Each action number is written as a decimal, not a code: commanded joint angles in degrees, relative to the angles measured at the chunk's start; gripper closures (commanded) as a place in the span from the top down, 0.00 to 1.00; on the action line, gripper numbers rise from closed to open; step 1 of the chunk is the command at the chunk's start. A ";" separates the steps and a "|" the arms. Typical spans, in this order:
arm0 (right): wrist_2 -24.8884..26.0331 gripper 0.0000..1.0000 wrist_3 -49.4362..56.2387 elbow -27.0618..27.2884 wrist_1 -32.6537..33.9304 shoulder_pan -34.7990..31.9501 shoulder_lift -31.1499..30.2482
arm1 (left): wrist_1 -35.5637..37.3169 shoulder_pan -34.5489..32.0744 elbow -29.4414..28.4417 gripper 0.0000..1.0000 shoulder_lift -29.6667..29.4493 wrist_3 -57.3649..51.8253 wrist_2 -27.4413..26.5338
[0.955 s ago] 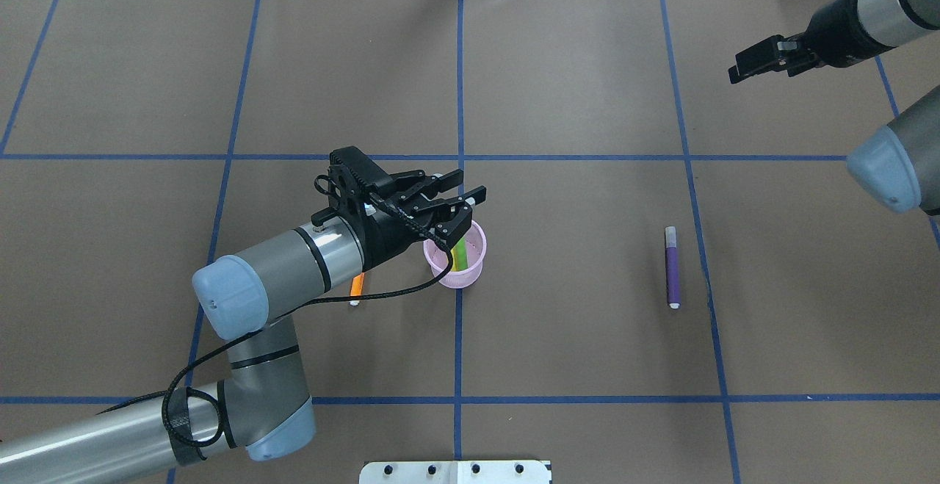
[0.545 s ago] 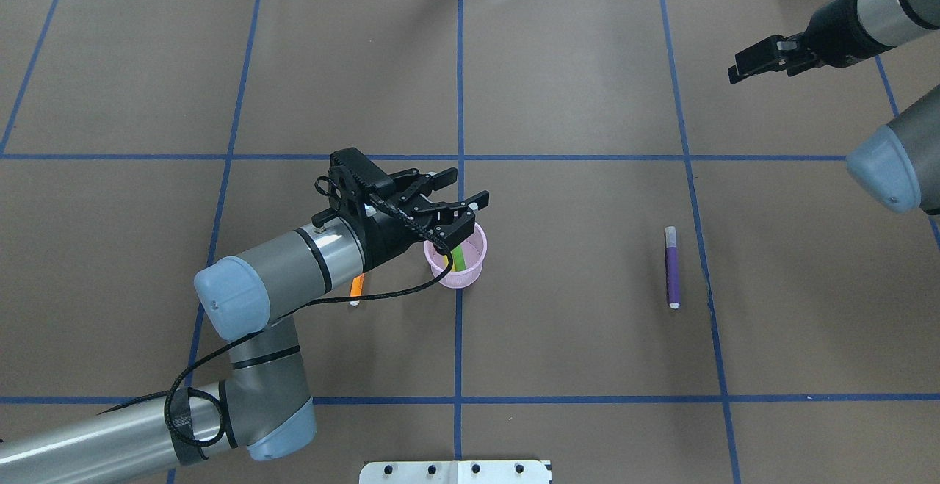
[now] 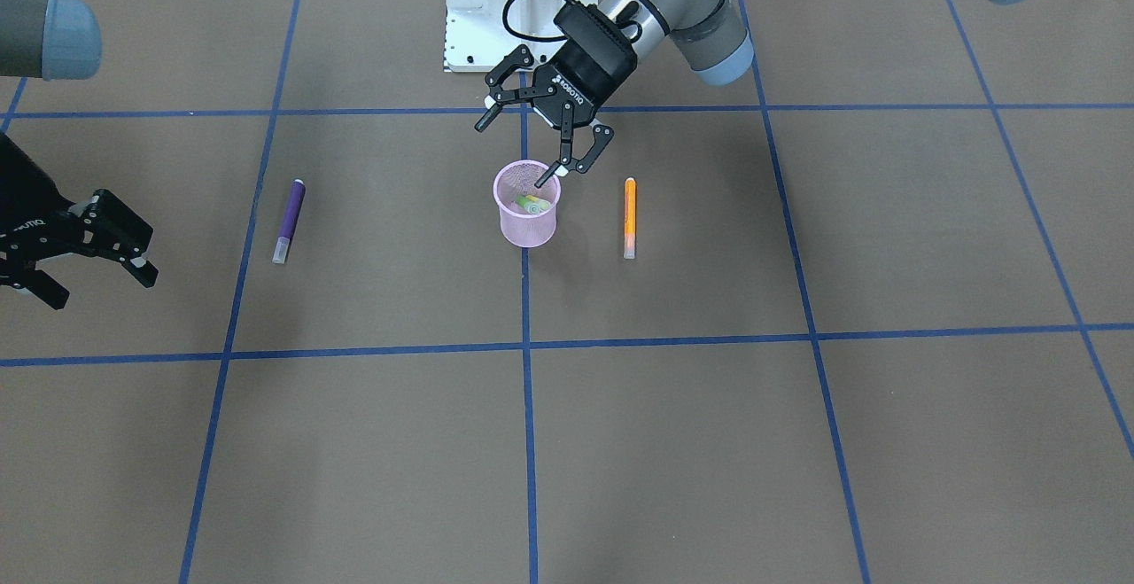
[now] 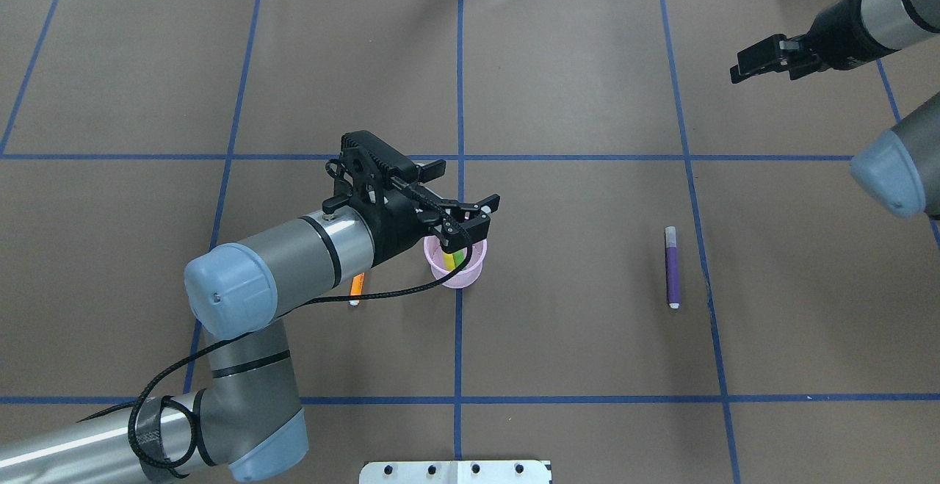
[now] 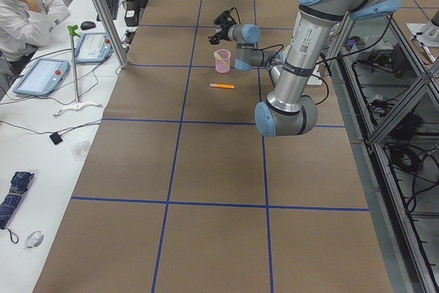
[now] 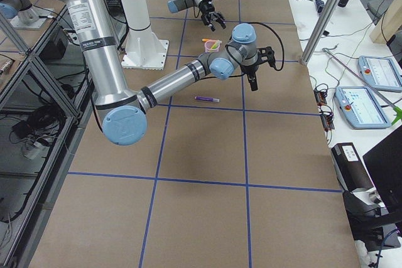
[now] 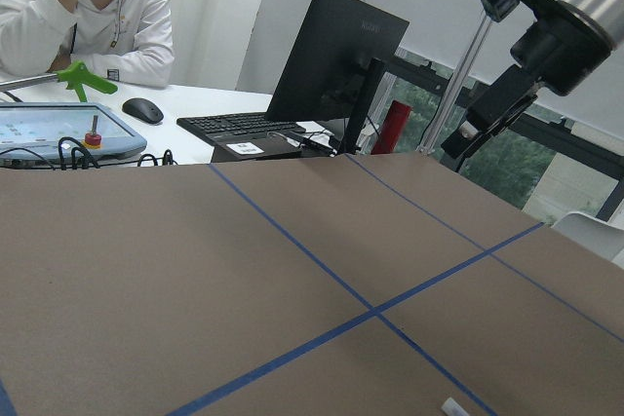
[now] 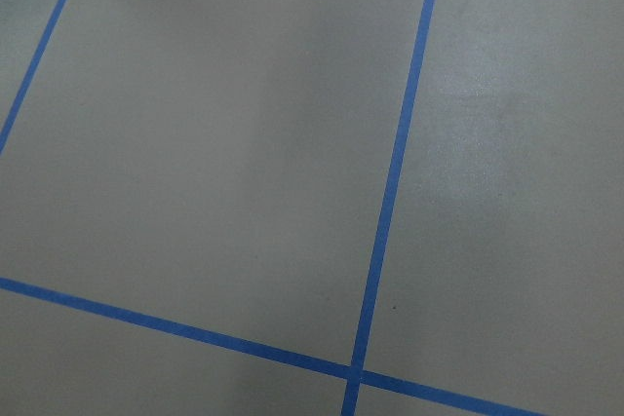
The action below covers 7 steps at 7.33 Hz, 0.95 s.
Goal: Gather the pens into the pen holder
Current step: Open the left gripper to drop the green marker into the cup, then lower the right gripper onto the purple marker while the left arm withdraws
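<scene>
The pink mesh pen holder (image 3: 526, 228) (image 4: 460, 278) stands upright at the table's centre line. A green pen (image 3: 534, 204) (image 4: 457, 258) and a yellowish one lean inside it. My left gripper (image 3: 524, 151) (image 4: 468, 184) hangs open and empty just above the holder's rim. An orange pen (image 3: 630, 216) (image 4: 356, 289) lies flat beside the holder, partly under my left forearm in the overhead view. A purple pen (image 3: 289, 221) (image 4: 672, 267) lies flat on the other side. My right gripper (image 3: 84, 263) (image 4: 760, 60) hovers open and empty, far from the purple pen.
Blue tape lines grid the brown table. The robot's white base plate (image 3: 518, 8) sits at the table edge near the robot. A seated person (image 5: 27, 12) and monitors are beyond the table's far side.
My left gripper has lifted and turned above the pen holder, opening wide, and the left elbow has shifted. The right gripper has barely moved. The pens lie as before.
</scene>
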<state>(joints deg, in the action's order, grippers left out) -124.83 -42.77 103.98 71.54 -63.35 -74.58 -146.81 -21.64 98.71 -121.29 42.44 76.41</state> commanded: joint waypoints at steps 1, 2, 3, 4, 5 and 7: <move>2.46 0.99 -6.06 2.44 0.00 2.68 -1.61 | 19.39 -1.64 6.22 0.99 0.09 0.09 3.36; 7.18 0.99 -14.36 4.28 0.00 6.97 -2.23 | 24.85 -4.44 6.93 0.99 0.09 0.18 8.35; 12.28 0.98 -20.80 5.69 0.09 12.40 -2.50 | 31.69 -9.16 7.89 0.99 0.00 1.75 17.28; 13.89 0.98 -23.73 6.23 0.09 15.94 -3.63 | 42.99 -14.87 10.25 0.99 -0.26 1.76 28.15; 19.31 0.98 -25.76 6.76 0.09 20.76 -6.08 | 51.11 -18.23 12.89 0.99 -1.13 1.07 33.05; 24.01 0.98 -25.96 6.32 0.09 26.50 -8.03 | 51.98 -18.26 13.62 0.99 -1.58 1.06 33.01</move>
<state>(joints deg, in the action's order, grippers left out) -103.48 -68.18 110.48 71.63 -40.46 -81.30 -96.64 -39.23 111.66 -122.53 43.57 108.32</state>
